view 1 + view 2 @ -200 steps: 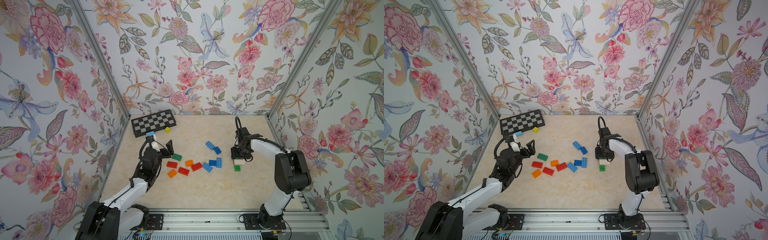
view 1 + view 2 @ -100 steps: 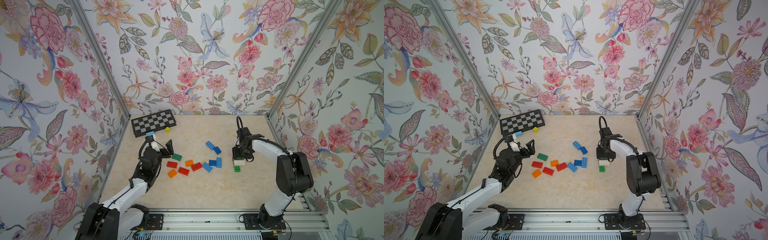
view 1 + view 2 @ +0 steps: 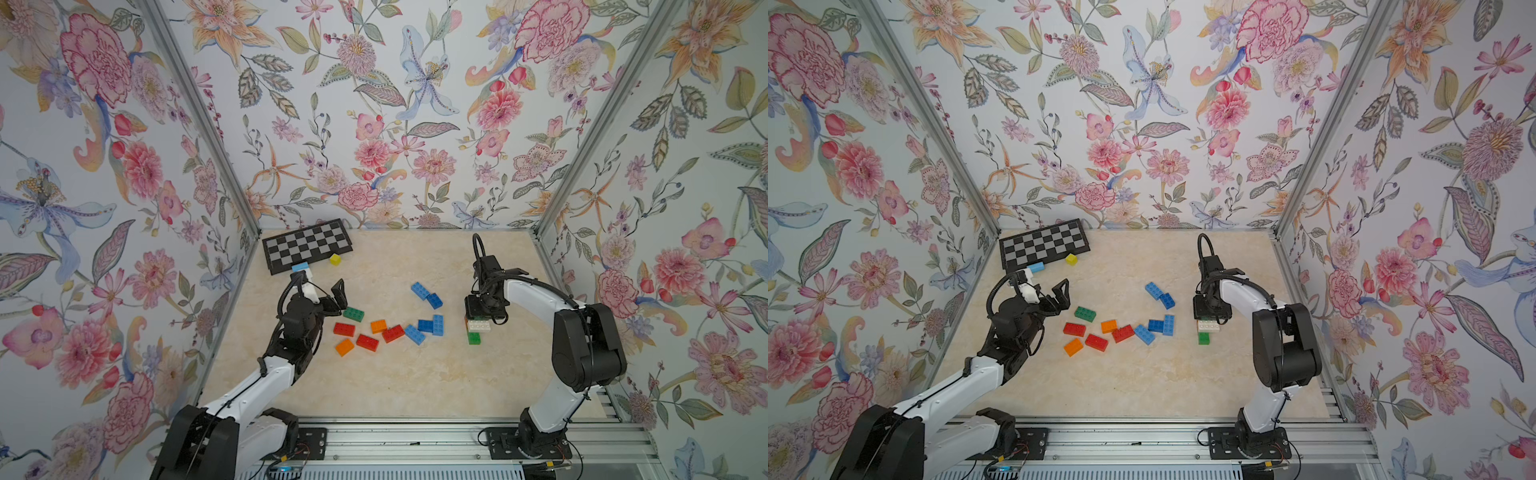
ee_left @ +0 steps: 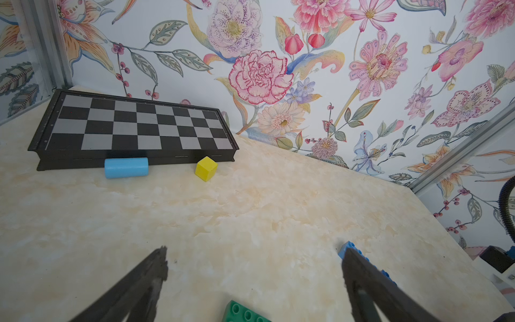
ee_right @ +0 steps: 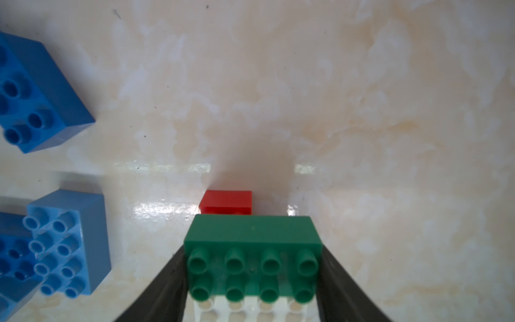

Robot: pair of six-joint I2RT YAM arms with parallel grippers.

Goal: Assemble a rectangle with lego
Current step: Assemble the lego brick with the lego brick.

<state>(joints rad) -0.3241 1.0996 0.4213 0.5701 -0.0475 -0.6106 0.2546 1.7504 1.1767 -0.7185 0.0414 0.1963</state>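
Note:
My right gripper [image 5: 252, 267] is shut on a green lego brick [image 5: 252, 251], its fingers pressing both short ends. A white brick [image 5: 250, 309] shows right under it, and a red brick [image 5: 225, 202] lies just beyond. In both top views this gripper [image 3: 484, 309] stands over a small stack with a white brick [image 3: 478, 325] and a green brick [image 3: 474, 338]. My left gripper [image 3: 326, 291] [image 4: 255, 253] hangs open and empty, just behind a loose green brick [image 3: 353, 313]. Red [image 3: 367, 342], orange [image 3: 345, 347] and blue [image 3: 420, 290] lego lie scattered mid-table.
A folded chessboard [image 3: 308, 245] lies at the back left with a yellow cube [image 3: 335, 259] and a light blue cylinder [image 3: 300, 267] in front of it. Flowered walls close in the table on three sides.

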